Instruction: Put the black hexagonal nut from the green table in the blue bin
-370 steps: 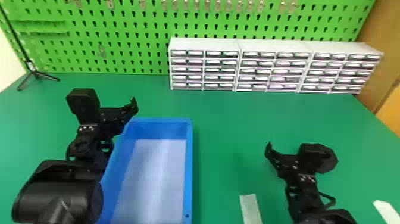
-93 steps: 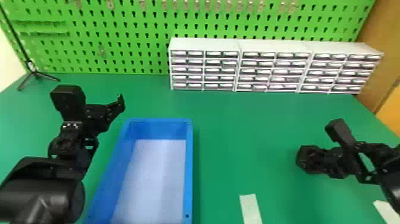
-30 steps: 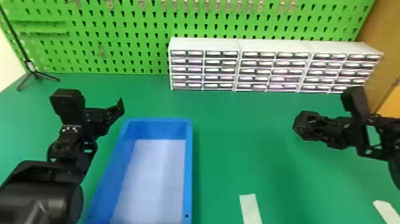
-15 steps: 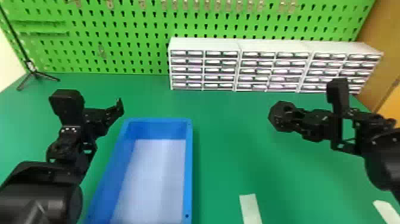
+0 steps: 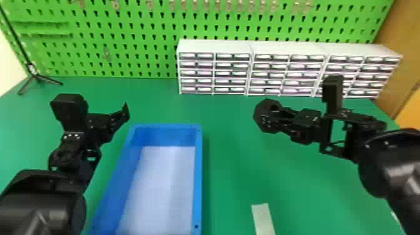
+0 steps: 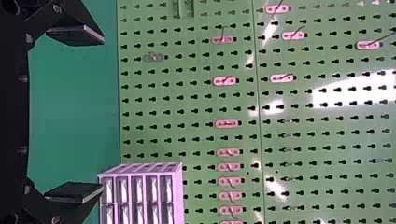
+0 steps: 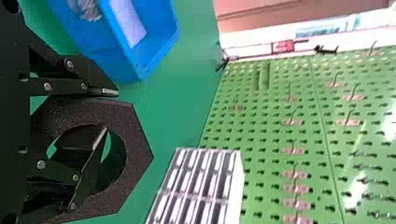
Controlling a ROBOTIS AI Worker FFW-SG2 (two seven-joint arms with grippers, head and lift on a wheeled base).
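The right pincer (image 7: 107,113) squeezes one side of the black nut (image 7: 139,144), one finger in its hole, over the green table (image 5: 231,162). A weak squeeze could let the nut tip or slip. Going too low could bump it on the blue bin (image 5: 198,175).

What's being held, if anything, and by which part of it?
The black hexagonal nut, in the right gripper: held by one side of its ring, one of the jaws inside the hole, the other outside. The left gripper is empty.
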